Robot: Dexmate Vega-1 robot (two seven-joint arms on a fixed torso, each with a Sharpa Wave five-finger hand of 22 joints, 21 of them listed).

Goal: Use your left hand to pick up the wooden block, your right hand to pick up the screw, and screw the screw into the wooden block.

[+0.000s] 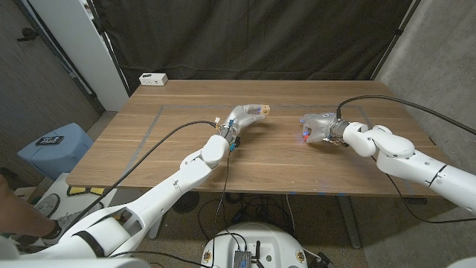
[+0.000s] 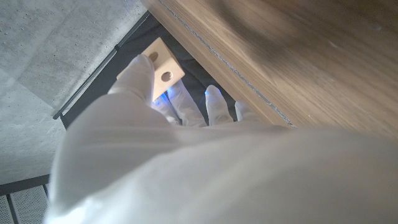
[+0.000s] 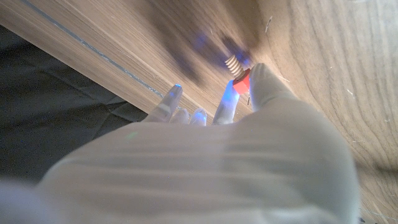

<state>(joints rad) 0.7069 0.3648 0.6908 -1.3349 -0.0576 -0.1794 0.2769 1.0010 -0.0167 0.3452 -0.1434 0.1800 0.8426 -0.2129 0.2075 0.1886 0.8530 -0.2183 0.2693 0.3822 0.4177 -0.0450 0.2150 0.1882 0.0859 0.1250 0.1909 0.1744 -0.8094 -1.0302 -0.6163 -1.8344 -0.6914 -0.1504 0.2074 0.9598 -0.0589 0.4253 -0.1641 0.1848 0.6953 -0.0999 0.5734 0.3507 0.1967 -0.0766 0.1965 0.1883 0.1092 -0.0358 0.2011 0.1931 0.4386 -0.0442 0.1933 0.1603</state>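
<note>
My left hand [image 1: 243, 119] holds the wooden block [image 1: 261, 111] lifted above the middle of the table [image 1: 186, 149]. In the left wrist view the pale block [image 2: 164, 65] shows two round holes and sits at the fingertips of that hand [image 2: 186, 155]. My right hand [image 1: 318, 126] is low over the table to the right of centre. The screw [image 1: 303, 136] is a small red and blue spot under its fingers. In the right wrist view the screw [image 3: 239, 73], with a red head and a threaded shaft, is between the thumb and a finger of the right hand [image 3: 249, 155].
A white box [image 1: 153, 78] lies at the table's far left corner. A taped outline [image 1: 160, 112] marks the tabletop. A blue bin [image 1: 56, 145] stands on the floor at the left, and a person's leg [image 1: 18, 216] shows at the lower left edge.
</note>
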